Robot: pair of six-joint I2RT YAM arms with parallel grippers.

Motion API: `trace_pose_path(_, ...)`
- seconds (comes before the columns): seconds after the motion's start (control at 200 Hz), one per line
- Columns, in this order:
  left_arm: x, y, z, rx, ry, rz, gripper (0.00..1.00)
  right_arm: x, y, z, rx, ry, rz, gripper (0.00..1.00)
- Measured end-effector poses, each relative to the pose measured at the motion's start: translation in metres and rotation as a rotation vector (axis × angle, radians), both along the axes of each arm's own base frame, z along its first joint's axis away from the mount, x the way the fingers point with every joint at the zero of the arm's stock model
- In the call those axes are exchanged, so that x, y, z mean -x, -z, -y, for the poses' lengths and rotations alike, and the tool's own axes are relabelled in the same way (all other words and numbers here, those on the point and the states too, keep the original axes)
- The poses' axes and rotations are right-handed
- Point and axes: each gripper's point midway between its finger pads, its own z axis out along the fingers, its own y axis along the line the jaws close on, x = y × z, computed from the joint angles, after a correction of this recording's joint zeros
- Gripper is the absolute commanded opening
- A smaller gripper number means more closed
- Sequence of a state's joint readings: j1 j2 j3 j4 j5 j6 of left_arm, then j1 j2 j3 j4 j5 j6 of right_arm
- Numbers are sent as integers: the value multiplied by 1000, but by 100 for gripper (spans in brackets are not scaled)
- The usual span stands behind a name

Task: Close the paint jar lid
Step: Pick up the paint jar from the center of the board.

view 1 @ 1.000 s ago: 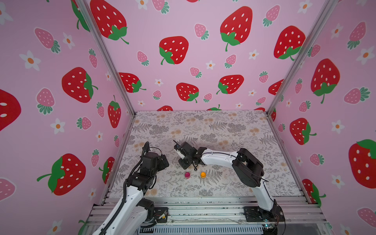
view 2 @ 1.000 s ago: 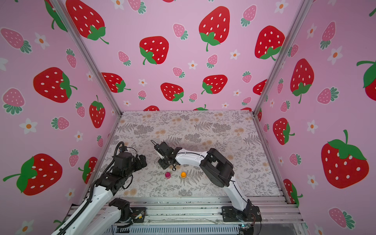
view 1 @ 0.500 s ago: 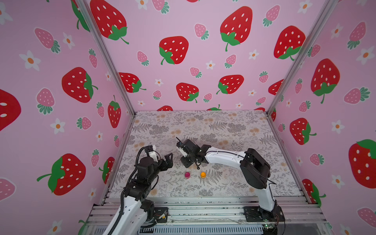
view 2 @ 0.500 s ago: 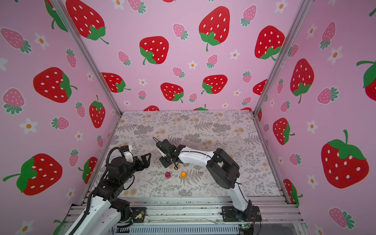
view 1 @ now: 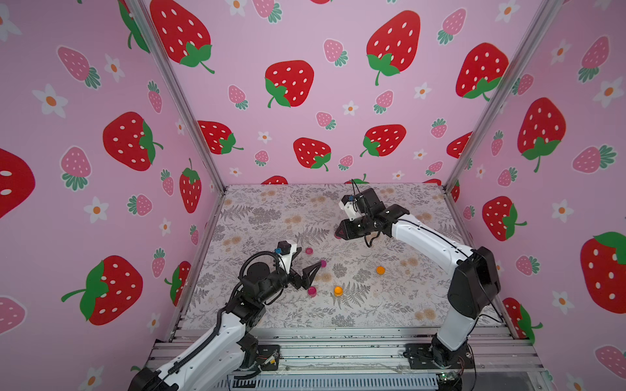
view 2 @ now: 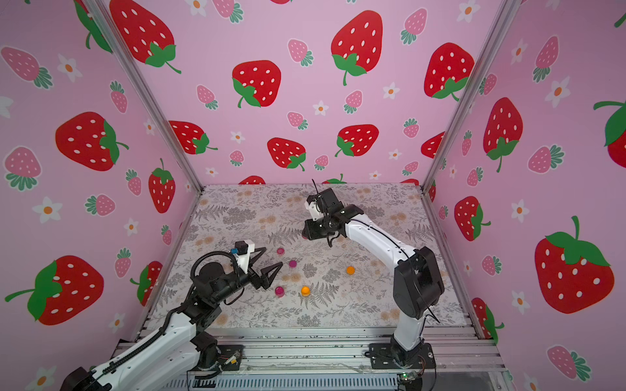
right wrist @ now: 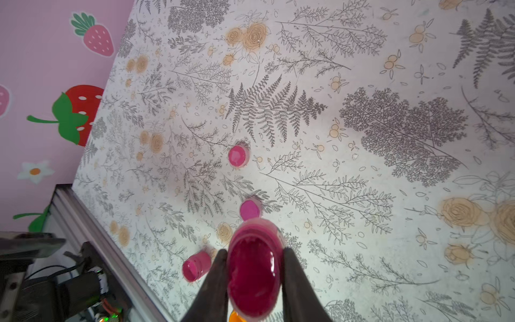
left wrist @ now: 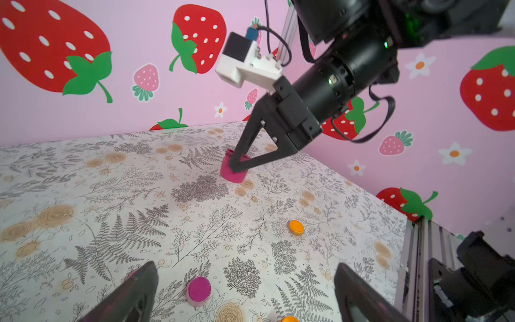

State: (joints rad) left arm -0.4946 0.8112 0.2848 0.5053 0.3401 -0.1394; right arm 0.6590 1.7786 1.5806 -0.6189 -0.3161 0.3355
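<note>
Pink strawberry-print walls (view 1: 305, 40) are boxing in the table (view 1: 389, 304), whose fern-patterned cloth is carrying everything. The right arm (view 1: 426, 237) is reaching towards the far middle, and the right gripper (left wrist: 238, 167) is pinching the paint jar (right wrist: 252, 276) tight by its sides, the open mouth of deep magenta paint facing the wrist camera. The left arm (view 1: 223, 333) is stretching in from the near edge. The left gripper (view 2: 272, 256) is spread wide and holding nothing, hovering near the lid (view 1: 309, 251), which is lying flat on the cloth, well apart from the jar. As I read it, the step in hand is passing the jar from the right gripper to the left: the jar is gripped and the lid is not yet picked up. The next move is calling for the wide jaws to settle around the gripped jar, not around the purple-topped pot (left wrist: 198, 290) showing between them in the left wrist view, nor the second magenta pot (view 1: 312, 291) nearer the front. In both top views the jar is almost hiding behind the right fingertips. It is hanging well above the cloth. The lid is not clearly showing in the left wrist view.
</note>
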Motion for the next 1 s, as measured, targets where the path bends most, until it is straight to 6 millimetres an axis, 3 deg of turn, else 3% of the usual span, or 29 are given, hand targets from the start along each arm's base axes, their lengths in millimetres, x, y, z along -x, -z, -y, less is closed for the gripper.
trace_pose_path(0.18, 1, 7, 12, -71, 32, 56, 83, 24, -24, -22, -99, -89, -75, 25)
trace_pose_path(0.585, -2, 2, 12, -84, 9, 126, 80, 73, -16, -43, -146, -153, -259, 24)
trace_pose_path(0.655, -1, 5, 11, -87, 9, 123, 73, 79, -13, -45, -147, -157, -281, 24)
trace_pose_path(1.001, 0, 7, 10, -89, 4, 123, 70, 96, -18, -53, -180, -172, -303, 24)
